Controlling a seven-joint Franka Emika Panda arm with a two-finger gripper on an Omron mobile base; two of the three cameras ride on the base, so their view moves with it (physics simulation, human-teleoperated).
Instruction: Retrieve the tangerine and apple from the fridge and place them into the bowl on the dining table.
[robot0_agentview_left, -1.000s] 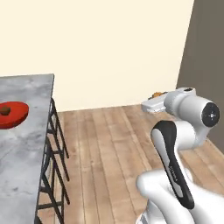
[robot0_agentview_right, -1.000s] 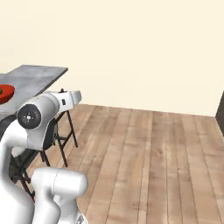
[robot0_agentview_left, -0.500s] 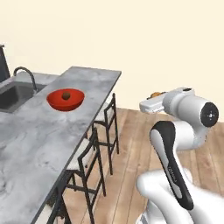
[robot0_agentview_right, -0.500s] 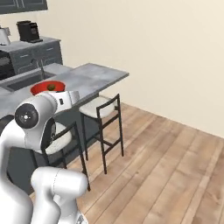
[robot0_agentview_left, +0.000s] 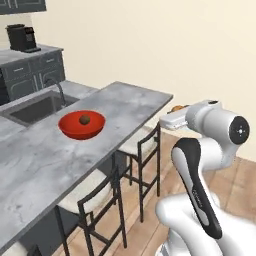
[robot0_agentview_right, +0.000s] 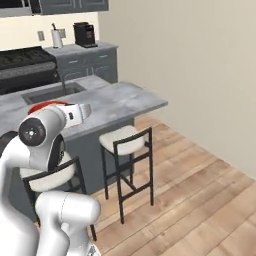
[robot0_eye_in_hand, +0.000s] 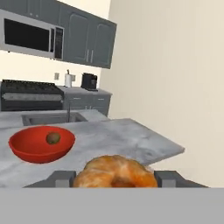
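Soft, even light is filling all three rendered pictures, no glare is showing, the stools (robot0_agentview_right: 125, 145) are casting only faint shadows on the floor (robot0_agentview_right: 200, 200), and everything is looking slightly blurred and grainy throughout.

tangerine (robot0_eye_in_hand: 114, 172): bright orange, dimpled, held between the finger tips, off the table's edge | apple (robot0_agentview_left: 85, 119): dark reddish-brown, lying inside bowl | bowl (robot0_agentview_left: 70, 128): red, wide, shallow, upright on table near sink | table (robot0_agentview_left: 125, 102): grey marble top
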